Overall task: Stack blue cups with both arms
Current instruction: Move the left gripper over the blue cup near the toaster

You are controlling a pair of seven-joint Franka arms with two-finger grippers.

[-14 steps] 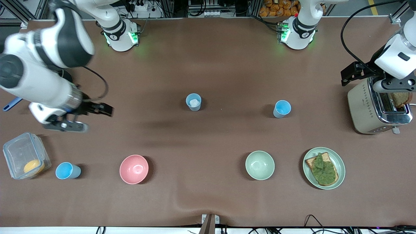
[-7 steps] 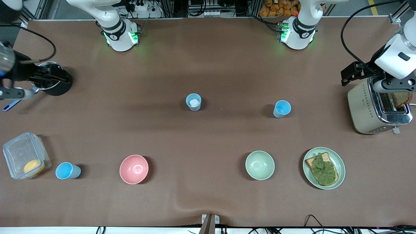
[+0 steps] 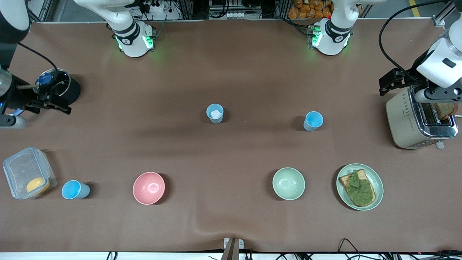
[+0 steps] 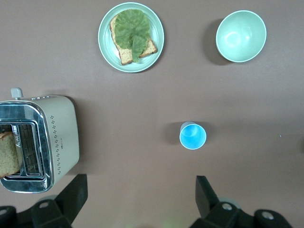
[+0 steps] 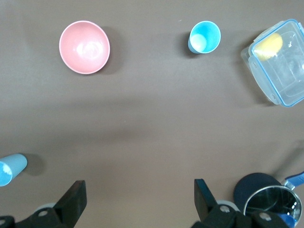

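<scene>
Three smooth tapered blue cups (image 3: 215, 113) stand apart; left hand (image 4: 137, 199) and right hand (image 5: 137, 199) apparently spread, empty.

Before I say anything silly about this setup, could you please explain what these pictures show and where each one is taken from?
Two white robot arms, the left arm and the right arm, stand along one edge of a brown table. The wide picture comes from a high camera facing them. The other two come from a camera on each arm's wrist, looking down past its own two fingers.

The left gripper hangs open by the toaster. The right gripper hangs open by a black pot. Neither holds anything.

On the table stand three blue cups: the cup with a white bit inside, a bright cup toward the left arm's end, and another bright cup beside a clear box. There are also a pink bowl, a green bowl and a plate of toast.
</scene>
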